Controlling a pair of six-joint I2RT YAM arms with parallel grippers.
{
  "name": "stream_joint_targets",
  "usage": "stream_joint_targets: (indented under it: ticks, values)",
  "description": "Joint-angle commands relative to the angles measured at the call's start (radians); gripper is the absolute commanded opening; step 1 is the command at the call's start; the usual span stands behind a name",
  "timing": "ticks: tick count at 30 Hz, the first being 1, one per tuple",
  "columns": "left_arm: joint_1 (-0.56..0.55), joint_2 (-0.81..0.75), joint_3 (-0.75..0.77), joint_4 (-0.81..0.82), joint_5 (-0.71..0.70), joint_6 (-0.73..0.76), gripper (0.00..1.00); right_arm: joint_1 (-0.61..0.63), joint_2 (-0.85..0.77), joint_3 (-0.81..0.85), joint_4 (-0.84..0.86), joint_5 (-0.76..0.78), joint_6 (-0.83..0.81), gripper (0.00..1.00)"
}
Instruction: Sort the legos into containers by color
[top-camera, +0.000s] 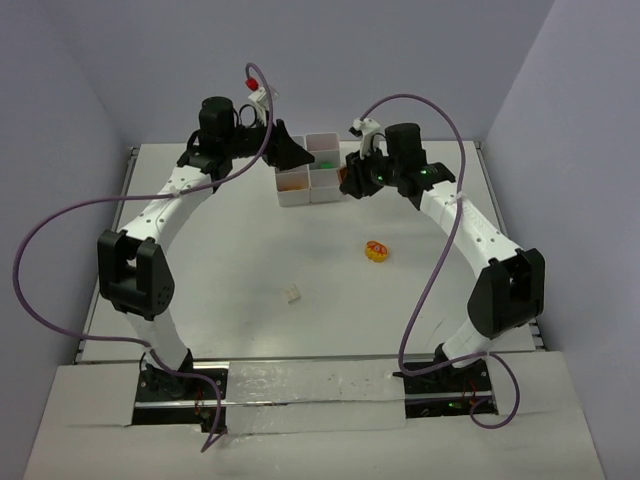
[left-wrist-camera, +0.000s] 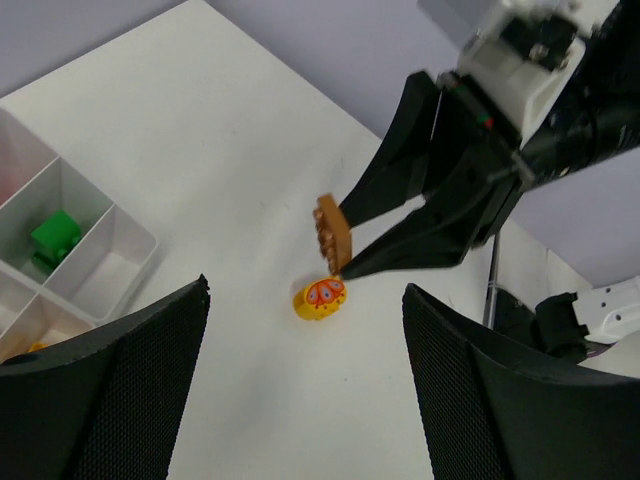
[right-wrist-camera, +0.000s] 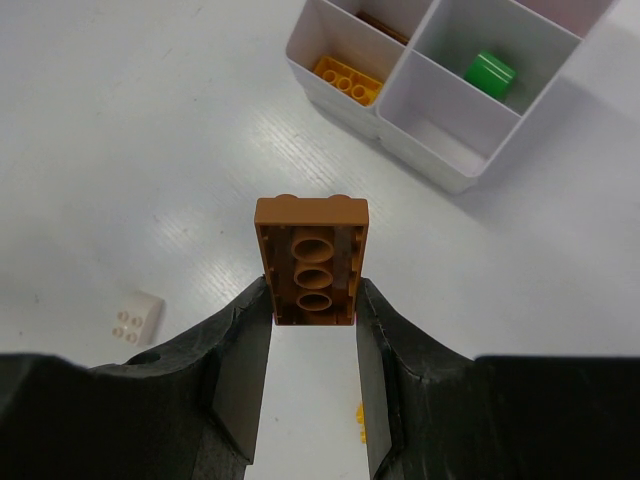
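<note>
Brown brick (right-wrist-camera: 311, 262) is clamped between the fingers of the right pincer (right-wrist-camera: 312, 310), above the worktop (right-wrist-camera: 120, 120) near the tray (right-wrist-camera: 440, 170), which holds green (right-wrist-camera: 490, 72) and orange (right-wrist-camera: 347, 80) bricks. Left pincer (left-wrist-camera: 305, 292) gapes wide, empty.

No readable text, labels, brands or numbers on anything in view.

The white six-compartment tray (top-camera: 295, 198) sits near the desk's far edge, with a green brick (right-wrist-camera: 490, 72) and an orange-yellow brick (right-wrist-camera: 345, 80) in separate compartments. A brown brick (right-wrist-camera: 310, 260) hangs pinched in the right gripper (right-wrist-camera: 312, 310), underside showing. A yellow piece (top-camera: 376, 250) and a white brick (top-camera: 291, 294) lie mid-desk.
</note>
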Motion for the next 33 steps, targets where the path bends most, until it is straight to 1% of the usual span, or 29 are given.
stream_joint_targets:
  ticks: [1,4,9,18,20,23,30,33]
  values:
    - [-0.027,0.027,0.092,-0.036,0.014,-0.081,0.84,0.049,-0.018,0.004,0.049,0.069,-0.007,0.0]
    - [-0.047,0.051,0.114,-0.053,0.014,-0.092,0.84,0.07,-0.018,0.009,0.049,0.086,-0.011,0.0]
    - [-0.078,0.072,0.136,-0.125,-0.012,-0.048,0.84,0.094,-0.013,0.031,0.048,0.088,-0.008,0.0]
    - [-0.098,0.123,0.196,-0.25,-0.035,0.003,0.76,0.117,-0.016,0.048,0.051,0.092,-0.012,0.0]
    - [-0.106,0.138,0.214,-0.283,-0.034,0.019,0.73,0.122,-0.016,0.056,0.049,0.089,-0.016,0.0]
    - [-0.108,0.141,0.214,-0.288,-0.04,0.019,0.69,0.131,-0.017,0.06,0.049,0.091,-0.021,0.0]
    - [-0.109,0.178,0.255,-0.326,-0.029,0.018,0.54,0.155,-0.027,0.068,0.048,0.112,-0.034,0.0]
    - [-0.109,0.184,0.263,-0.347,-0.035,0.03,0.37,0.16,-0.025,0.068,0.046,0.122,-0.04,0.0]
